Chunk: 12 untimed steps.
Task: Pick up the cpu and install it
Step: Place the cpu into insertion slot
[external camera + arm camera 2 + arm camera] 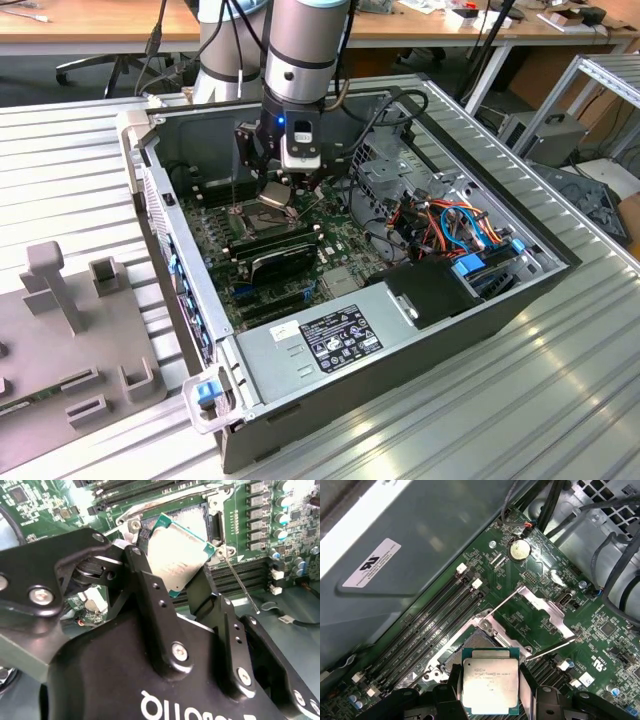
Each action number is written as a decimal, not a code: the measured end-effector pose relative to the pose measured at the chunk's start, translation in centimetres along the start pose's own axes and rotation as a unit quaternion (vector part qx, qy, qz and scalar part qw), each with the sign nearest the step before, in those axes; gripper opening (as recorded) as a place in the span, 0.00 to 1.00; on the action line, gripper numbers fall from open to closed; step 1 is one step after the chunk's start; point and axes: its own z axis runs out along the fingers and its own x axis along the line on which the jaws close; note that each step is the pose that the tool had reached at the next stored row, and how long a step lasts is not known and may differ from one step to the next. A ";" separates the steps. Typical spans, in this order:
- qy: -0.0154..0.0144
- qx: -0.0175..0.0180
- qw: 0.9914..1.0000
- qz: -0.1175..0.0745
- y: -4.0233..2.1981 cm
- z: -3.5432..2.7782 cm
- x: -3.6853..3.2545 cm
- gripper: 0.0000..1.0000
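Above the open computer case (420, 400) I have free room. My end effector (490, 692), gripping the cpu (490, 685), hangs just over the bare socket (474, 644). The socket's hinged frame (535, 611) is swung open on one side, and its thin lever rod (551, 649) juts out beside it. Low memory slots (427, 622) line the other side, and beyond them a grey metal wall (445, 525) rises close. Bundled cables (450, 225) crowd the exterior view's right, and the power supply (330, 340) fills the case's end nearest that camera.
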 end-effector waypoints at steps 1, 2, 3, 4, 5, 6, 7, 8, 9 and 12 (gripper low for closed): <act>0.000 0.000 1.000 0.002 0.00 0.00 0.00 0.55; 0.000 0.000 1.000 0.004 0.00 0.00 0.00 0.55; 0.000 0.000 1.000 0.007 0.00 0.00 0.00 0.55; 0.000 0.000 1.000 0.009 0.00 0.00 0.00 0.55; 0.000 0.000 1.000 0.012 0.00 0.00 0.00 0.55; 0.000 0.000 1.000 0.014 0.00 0.00 0.00 0.55; 0.000 0.000 1.000 0.016 0.00 0.00 0.00 0.55; 0.000 0.000 1.000 0.019 0.00 0.00 0.00 0.55; 0.000 0.000 1.000 0.021 0.00 0.01 0.00 0.55; 0.000 0.000 1.000 0.027 0.00 0.01 0.00 0.55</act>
